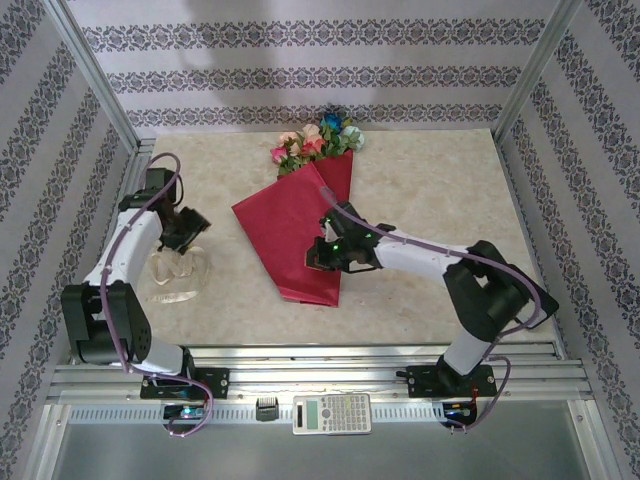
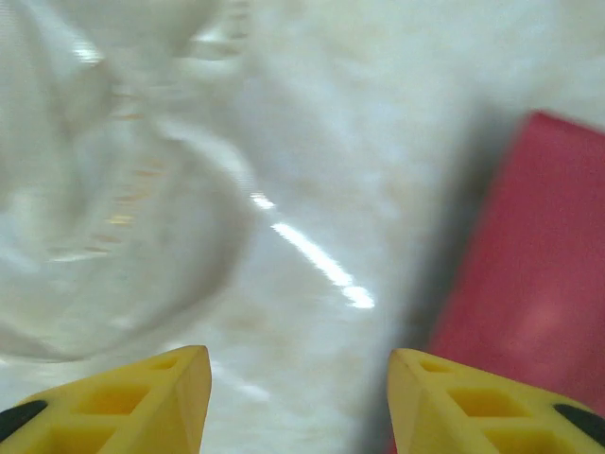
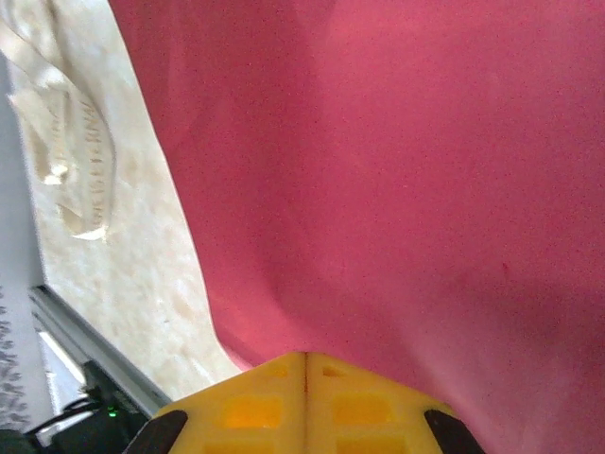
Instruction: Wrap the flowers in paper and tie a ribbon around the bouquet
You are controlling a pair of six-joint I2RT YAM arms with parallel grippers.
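Half wrapped: the paper (image 1: 290, 230) lies folded over the flowers (image 1: 312, 142) at centre, blooms showing at its far end. The right gripper (image 3: 304, 369), jaws shut, seems to pinch the paper's near part; picking up the ribbon with the left looks next. The left gripper (image 2: 298, 392) hangs part open, empty, by the untied ribbon (image 1: 178, 272). Stems are hidden; the pinch itself is unclear.

— Overhead view: bright, even light, only faint soft shadows.
— Left wrist view is blurred except for the gripper fingers. A white glare streak crosses the desk (image 2: 378, 142) at centre, and dark shadow edges the paper (image 2: 539, 284) at 3 o'clock.
— Right wrist: paper crisp, right tool (image 3: 304, 364) at 6 o'clock soft.
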